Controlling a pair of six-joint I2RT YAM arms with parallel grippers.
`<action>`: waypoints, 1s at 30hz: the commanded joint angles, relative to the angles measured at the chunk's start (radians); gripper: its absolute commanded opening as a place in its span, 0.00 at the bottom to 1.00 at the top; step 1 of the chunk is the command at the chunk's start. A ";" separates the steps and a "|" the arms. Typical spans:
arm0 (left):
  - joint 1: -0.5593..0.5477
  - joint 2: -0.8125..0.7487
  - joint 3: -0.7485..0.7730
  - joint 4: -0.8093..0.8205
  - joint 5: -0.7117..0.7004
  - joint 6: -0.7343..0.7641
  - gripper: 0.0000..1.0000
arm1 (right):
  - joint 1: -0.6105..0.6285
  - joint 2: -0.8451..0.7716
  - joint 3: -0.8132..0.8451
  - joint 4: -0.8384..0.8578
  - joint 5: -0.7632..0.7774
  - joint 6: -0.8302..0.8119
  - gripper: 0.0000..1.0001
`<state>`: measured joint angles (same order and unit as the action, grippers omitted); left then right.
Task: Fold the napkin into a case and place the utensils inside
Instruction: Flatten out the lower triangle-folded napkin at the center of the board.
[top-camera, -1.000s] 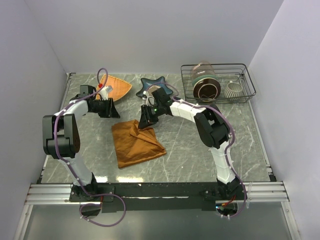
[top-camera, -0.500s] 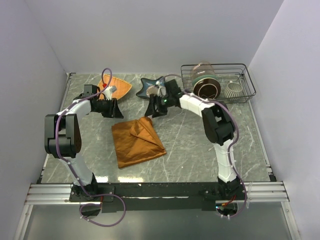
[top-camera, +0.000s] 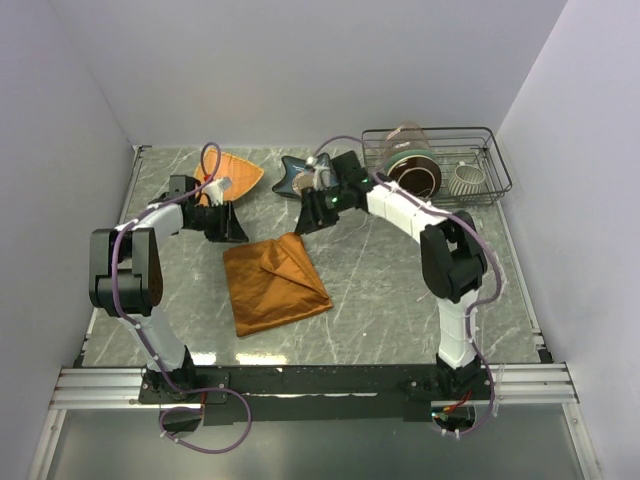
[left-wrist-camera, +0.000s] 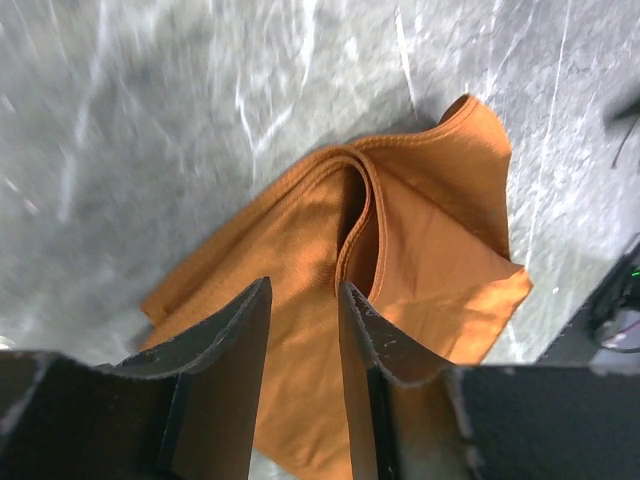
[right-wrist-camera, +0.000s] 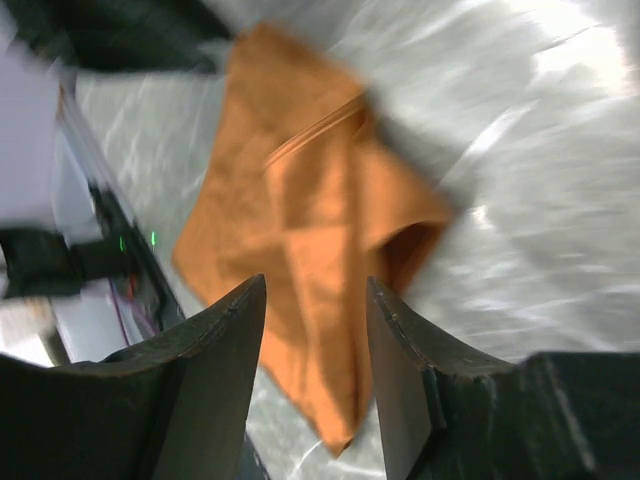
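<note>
The rust-orange napkin (top-camera: 275, 282) lies folded on the marble table, its layers loose, with an open fold along its far part (left-wrist-camera: 400, 250). My left gripper (top-camera: 232, 225) hovers just beyond the napkin's far left corner. It is open with a narrow gap and nothing between its fingers (left-wrist-camera: 303, 290). My right gripper (top-camera: 308, 215) hangs off the napkin's far right corner, near the star plate, also open and empty (right-wrist-camera: 315, 285). In the blurred right wrist view the napkin (right-wrist-camera: 300, 200) lies below the fingers. I cannot make out the utensils in any view.
A lighter orange woven triangular plate (top-camera: 235, 172) and a dark blue star-shaped plate (top-camera: 297, 175) sit at the back. At the back right a wire rack (top-camera: 497, 165) holds a jar, a brown disc and a white ribbed cup (top-camera: 466, 178). White walls close in three sides.
My right gripper has let go of the napkin's far corner, opened and drawn back toward the star plate. The lifted flap still stands up in an open fold. The left gripper shifted slightly right.
</note>
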<state>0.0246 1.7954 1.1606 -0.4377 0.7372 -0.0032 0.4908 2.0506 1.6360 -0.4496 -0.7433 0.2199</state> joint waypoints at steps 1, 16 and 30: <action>0.001 -0.048 -0.056 0.050 0.024 -0.107 0.39 | 0.153 -0.127 -0.060 -0.043 0.091 -0.163 0.56; 0.038 0.010 -0.053 0.044 -0.007 -0.256 0.37 | 0.399 0.054 0.059 0.008 0.357 -0.281 0.48; 0.040 0.074 -0.029 -0.022 -0.064 -0.176 0.27 | 0.393 0.155 0.082 0.075 0.539 -0.268 0.42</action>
<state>0.0643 1.8507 1.0973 -0.4324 0.6987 -0.2111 0.8928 2.2154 1.6886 -0.4339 -0.3115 -0.0502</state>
